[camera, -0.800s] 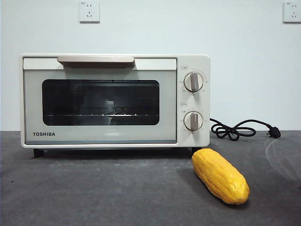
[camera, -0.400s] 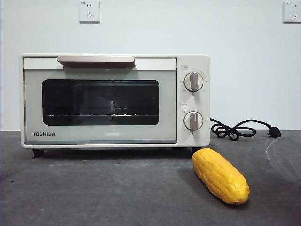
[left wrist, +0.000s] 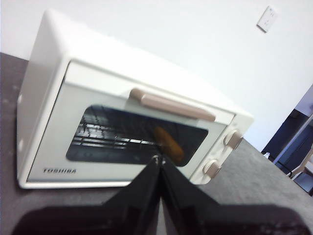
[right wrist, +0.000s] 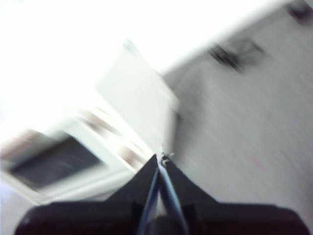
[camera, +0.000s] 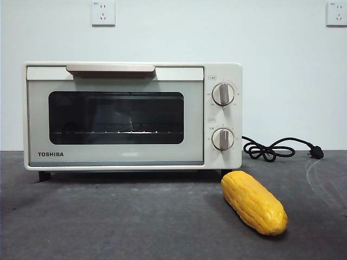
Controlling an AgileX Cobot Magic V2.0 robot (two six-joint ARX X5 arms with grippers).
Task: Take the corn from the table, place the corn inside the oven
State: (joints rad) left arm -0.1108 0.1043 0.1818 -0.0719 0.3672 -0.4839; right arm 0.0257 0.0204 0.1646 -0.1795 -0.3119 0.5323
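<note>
The yellow-orange corn [camera: 254, 201] lies on the dark grey table [camera: 135, 222], in front of the right end of the cream-white TOSHIBA oven [camera: 133, 115]. The oven's door is closed, its bar handle [camera: 110, 69] along the top. Neither arm shows in the front view. In the left wrist view my left gripper [left wrist: 158, 160] is shut and empty, facing the oven door [left wrist: 132, 132] from a short distance; an orange reflection shows in the glass. My right gripper [right wrist: 161, 159] is shut and empty in a blurred right wrist view, near the oven's [right wrist: 132, 107] right side.
A black cord [camera: 276, 148] with its plug lies coiled on the table to the right of the oven. Two wall sockets [camera: 103, 13] sit on the white wall behind. The oven has two round knobs [camera: 223, 93].
The pale reflection in the oven's glass door has shrunk to a faint streak. The corn and oven have not moved.
</note>
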